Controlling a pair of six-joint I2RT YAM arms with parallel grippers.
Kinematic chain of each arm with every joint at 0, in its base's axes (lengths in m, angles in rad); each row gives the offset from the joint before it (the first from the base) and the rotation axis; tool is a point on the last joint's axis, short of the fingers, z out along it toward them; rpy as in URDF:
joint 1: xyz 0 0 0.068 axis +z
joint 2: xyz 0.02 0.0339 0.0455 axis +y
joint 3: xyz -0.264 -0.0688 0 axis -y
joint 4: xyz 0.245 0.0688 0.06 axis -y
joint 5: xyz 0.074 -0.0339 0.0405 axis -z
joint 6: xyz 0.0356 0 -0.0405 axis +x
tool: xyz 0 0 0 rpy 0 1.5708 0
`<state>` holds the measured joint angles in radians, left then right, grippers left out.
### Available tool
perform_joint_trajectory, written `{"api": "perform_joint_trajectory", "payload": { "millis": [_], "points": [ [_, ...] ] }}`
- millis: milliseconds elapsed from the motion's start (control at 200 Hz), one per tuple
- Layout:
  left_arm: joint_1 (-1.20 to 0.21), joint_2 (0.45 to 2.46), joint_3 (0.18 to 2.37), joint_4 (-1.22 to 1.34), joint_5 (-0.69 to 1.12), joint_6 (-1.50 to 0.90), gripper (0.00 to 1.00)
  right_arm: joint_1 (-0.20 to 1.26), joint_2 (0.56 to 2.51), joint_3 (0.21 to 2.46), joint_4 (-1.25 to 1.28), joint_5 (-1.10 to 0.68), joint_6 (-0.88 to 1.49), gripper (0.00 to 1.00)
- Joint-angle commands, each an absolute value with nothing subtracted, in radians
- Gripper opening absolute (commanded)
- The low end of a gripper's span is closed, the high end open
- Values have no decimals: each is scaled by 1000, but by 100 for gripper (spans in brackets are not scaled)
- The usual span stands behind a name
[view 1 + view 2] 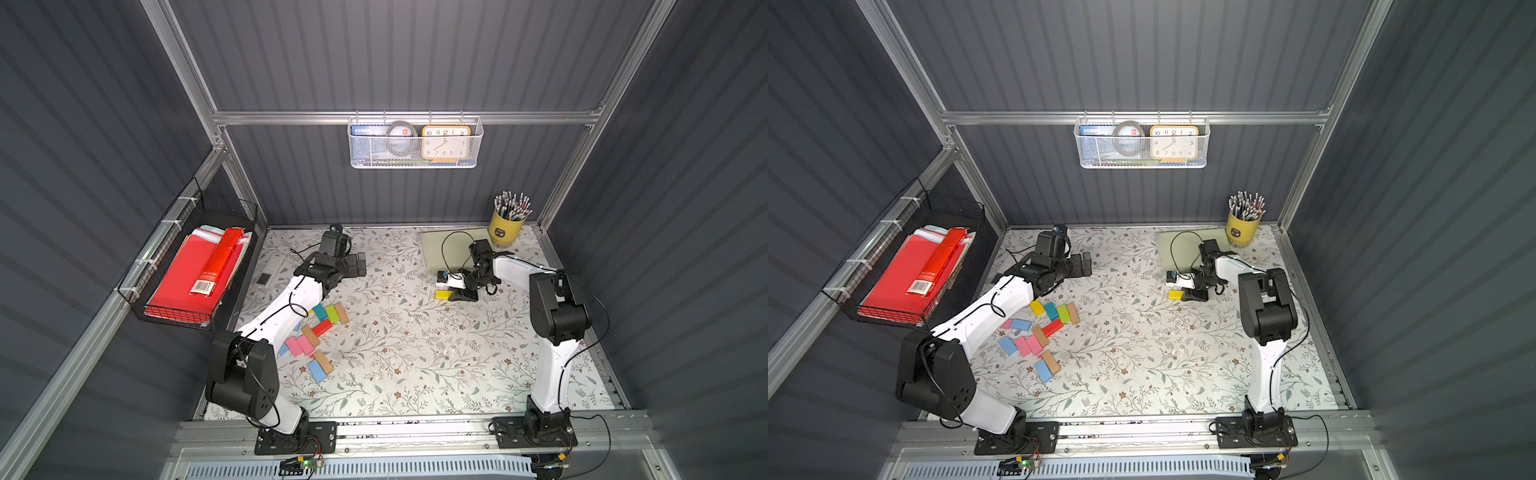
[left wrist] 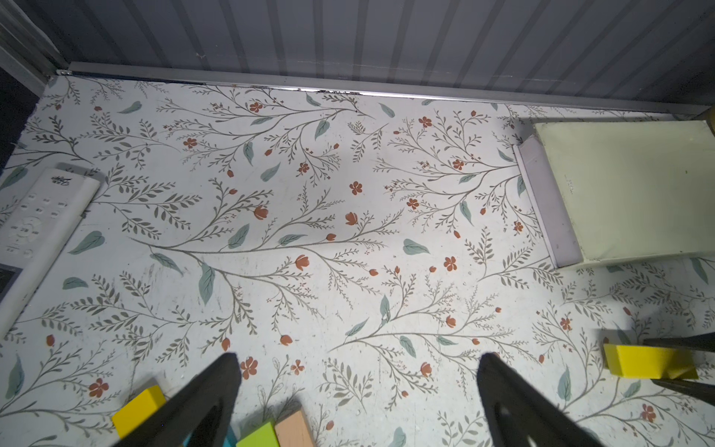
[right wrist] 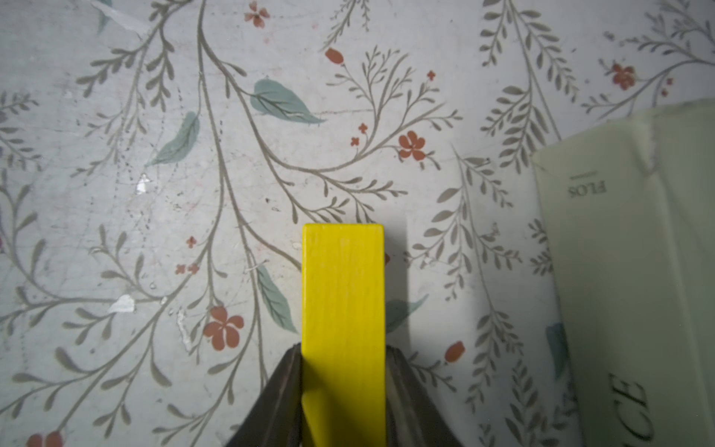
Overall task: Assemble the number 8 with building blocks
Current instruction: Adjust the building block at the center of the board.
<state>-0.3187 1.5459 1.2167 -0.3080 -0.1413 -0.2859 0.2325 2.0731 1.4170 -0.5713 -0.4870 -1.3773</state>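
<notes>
A yellow building block (image 3: pixel 343 294) lies on the floral table, and my right gripper (image 3: pixel 343 353) is shut on its near end with both fingers against its sides. Both top views show this block (image 1: pixel 443 294) (image 1: pixel 1176 295) at the back right, just ahead of the right gripper (image 1: pixel 457 296). The other building blocks lie in a loose pile (image 1: pixel 318 336) at the left: teal, green (image 1: pixel 332 314), tan, red (image 1: pixel 322 329), pink (image 1: pixel 299 345) and blue (image 1: pixel 317 371). My left gripper (image 2: pixel 360 362) is open and empty behind the pile, and a yellow (image 2: pixel 137 410), a green and a tan block (image 2: pixel 294 429) sit at its near edge.
A pale green flat box (image 1: pixel 449 245) lies at the back, beside a yellow pencil cup (image 1: pixel 505 230). A white remote (image 2: pixel 42 224) rests at the left edge. A black wire basket (image 1: pixel 195 274) holds red folders on the left wall. A white basket (image 1: pixel 415 143) with a clock hangs on the back wall.
</notes>
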Motion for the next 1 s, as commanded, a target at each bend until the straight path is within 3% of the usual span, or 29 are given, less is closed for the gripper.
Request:
{"api": "perform_joint_trajectory", "payload": {
  "millis": [0, 285, 455, 530, 590, 670, 835, 895, 995],
  "points": [
    [-310, 1554, 1202, -304, -128, -287, 99, 230, 2114, 1454, -595, -514, -1422, 39],
    [-307, 1565, 1203, -306, -134, -289, 99, 230, 2127, 1452, -569, -492, -1430, 58],
    [-308, 1548, 1182, -314, -184, -385, 99, 230, 1993, 1358, -391, -622, -1325, 69],
    [-307, 1547, 1172, -346, -229, -472, 99, 245, 1904, 1299, -311, -659, -1173, 74],
    [-304, 1552, 1171, -390, -259, -545, 99, 268, 1831, 1238, -241, -685, -1051, 88],
    [-292, 1557, 1164, -434, -258, -610, 99, 305, 1716, 1096, -94, -675, -844, 99],
    [-275, 1542, 1147, -435, -213, -623, 99, 349, 1538, 892, 161, -392, -201, 99],
    [-273, 1540, 1153, -431, -206, -602, 99, 351, 1528, 890, 117, -289, 34, 99],
    [-272, 1535, 1156, -423, -214, -562, 99, 353, 1534, 873, 3, -308, 217, 99]
  ]
}}
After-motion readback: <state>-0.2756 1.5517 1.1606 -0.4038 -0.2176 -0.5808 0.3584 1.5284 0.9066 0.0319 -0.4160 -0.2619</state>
